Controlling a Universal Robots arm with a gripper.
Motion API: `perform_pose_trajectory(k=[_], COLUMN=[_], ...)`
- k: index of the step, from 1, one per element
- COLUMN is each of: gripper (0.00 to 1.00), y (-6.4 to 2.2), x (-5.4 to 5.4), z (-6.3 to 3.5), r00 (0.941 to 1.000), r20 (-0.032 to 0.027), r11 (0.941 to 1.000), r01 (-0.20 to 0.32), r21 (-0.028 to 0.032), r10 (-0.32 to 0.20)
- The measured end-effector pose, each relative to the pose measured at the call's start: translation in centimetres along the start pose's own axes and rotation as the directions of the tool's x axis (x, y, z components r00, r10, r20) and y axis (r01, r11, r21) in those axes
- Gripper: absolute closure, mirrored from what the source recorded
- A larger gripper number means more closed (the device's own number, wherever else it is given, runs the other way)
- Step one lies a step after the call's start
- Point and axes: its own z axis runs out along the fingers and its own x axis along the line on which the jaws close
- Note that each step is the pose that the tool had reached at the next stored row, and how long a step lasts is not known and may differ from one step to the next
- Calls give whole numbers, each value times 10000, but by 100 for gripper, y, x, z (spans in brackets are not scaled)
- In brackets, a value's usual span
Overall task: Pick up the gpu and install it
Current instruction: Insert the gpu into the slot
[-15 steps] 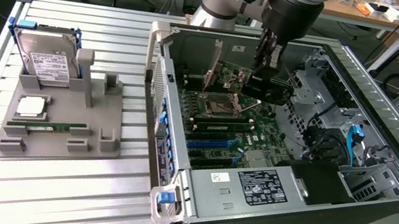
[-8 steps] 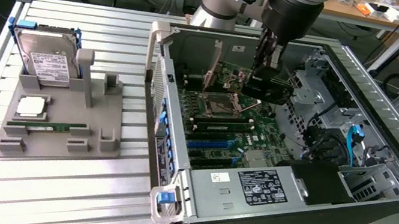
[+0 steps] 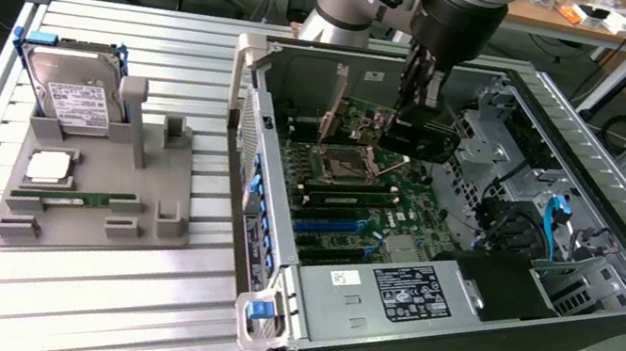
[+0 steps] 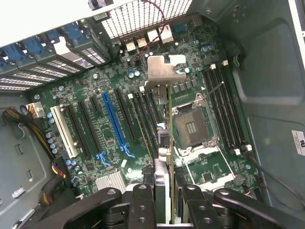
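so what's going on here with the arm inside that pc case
The robot arm's gripper is closed on the gpu, holding it edge-on above the motherboard inside the open computer case. The card hangs over the empty CPU socket area, not yet seated in a slot. On the grey stand outside sit a hard drive and a memory stick.

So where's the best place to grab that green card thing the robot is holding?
Pinch the gpu across its two flat faces along the top edge, coming from above. It's thin and hangs edge-down in the gripper, leaving its bottom edge free.
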Motion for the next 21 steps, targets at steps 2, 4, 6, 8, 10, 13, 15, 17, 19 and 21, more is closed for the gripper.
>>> perform_pose_trajectory(k=[2, 4, 6, 8, 10, 13, 15, 17, 19, 21], gripper=[73, 73, 73, 73, 73, 73, 73, 73, 73, 73], y=[0, 0, 0, 0, 0, 0, 0, 0, 0, 0], x=[0, 0, 0, 0, 0, 0, 0, 0, 0, 0], z=[1, 1, 2, 2, 3, 4, 4, 5, 5, 6], r00=[10000, 9999, 9999, 9997, 9996, 9992, 9988, 9982, 9979, 9975], r20=[1, 2, 4, 5, 6, 9, 10, 11, 13, 13], r11=[10000, 9999, 9999, 9997, 9996, 9992, 9988, 9982, 9979, 9975], r01=[52, 105, 173, 246, 300, 406, 487, 593, 649, 707], r21=[-1, -3, -5, -6, -8, -10, -12, -15, -16, -18], r10=[-52, -105, -173, -246, -300, -406, -487, -593, -649, -707])
